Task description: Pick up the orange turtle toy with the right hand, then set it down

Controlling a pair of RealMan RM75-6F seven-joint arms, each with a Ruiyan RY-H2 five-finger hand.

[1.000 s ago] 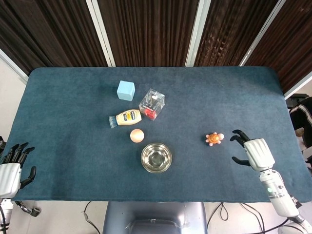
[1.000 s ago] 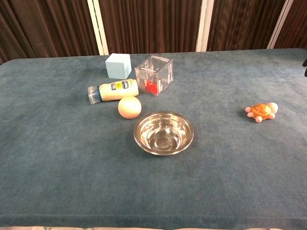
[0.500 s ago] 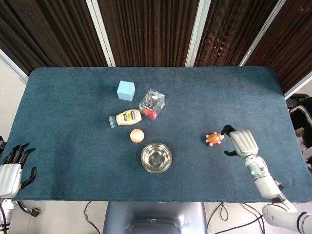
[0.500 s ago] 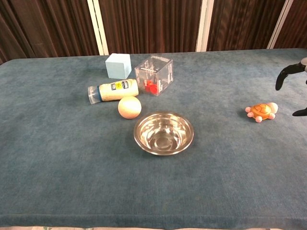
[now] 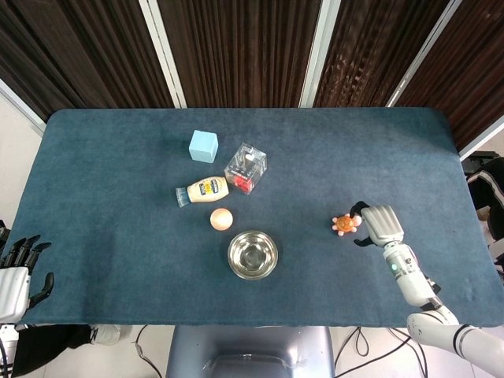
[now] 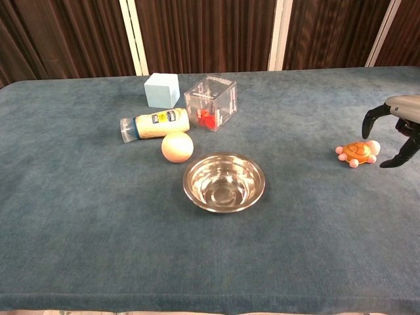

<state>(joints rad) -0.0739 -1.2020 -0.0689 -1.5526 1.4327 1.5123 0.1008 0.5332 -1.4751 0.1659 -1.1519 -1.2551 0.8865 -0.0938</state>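
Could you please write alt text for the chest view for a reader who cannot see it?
The robot's right hand, fingers apart, hovers beside the orange turtle toy on a blue table. A steel bowl sits mid-table, with a ball, bottle and two cubes behind.

The orange turtle toy (image 5: 345, 224) sits upright on the blue cloth toward the right side, its domed orange shell up and pale pink feet splayed around it. Its cream head (image 6: 373, 146) points right. It lies well apart from the other objects, nearer the front edge than the far one.
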